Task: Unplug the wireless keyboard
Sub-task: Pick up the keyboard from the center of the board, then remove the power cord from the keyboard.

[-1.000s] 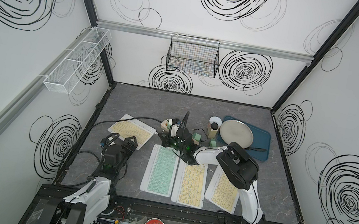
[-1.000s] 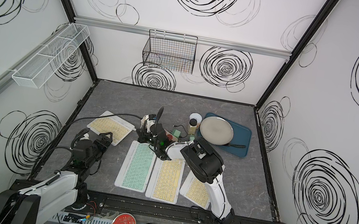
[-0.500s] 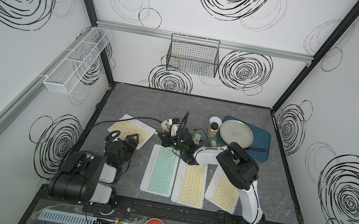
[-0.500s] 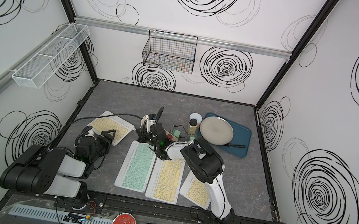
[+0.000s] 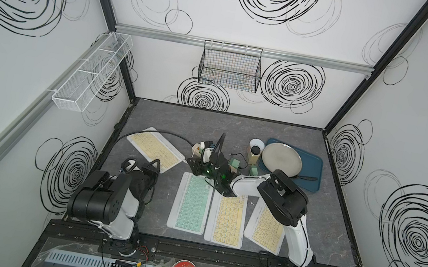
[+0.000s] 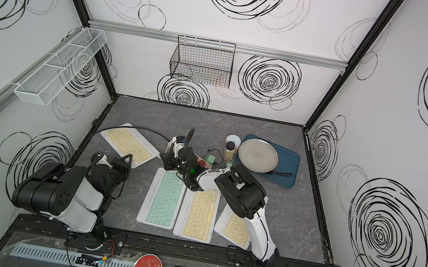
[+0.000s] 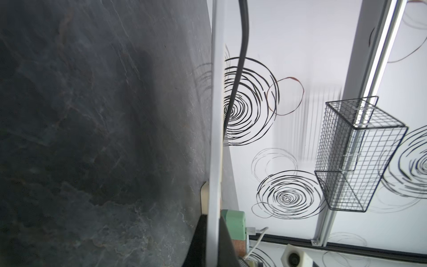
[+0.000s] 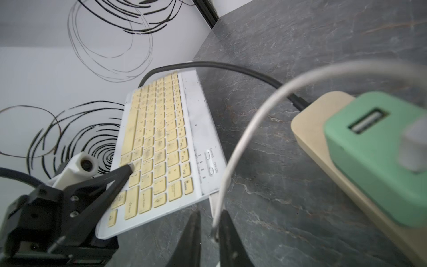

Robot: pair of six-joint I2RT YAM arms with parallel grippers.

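Yellow-keyed flat keyboard (image 8: 161, 150), veined stone-look tabletop (image 8: 254, 57), round metal plate (image 5: 281, 160)

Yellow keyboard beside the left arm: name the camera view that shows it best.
Right wrist view: the keyboard sits left of centre, with its keys and switches close up. Both top views show the keyboard whole but small. The left wrist view catches only its thin white edge, end-on.

only readable bit is on the white keyboard (image 8: 161, 148) in the right wrist view: tiny print beside its two switches (image 8: 208, 154) looks like "connect" and "off on". the legends on its yellow keys are too blurry to make out.
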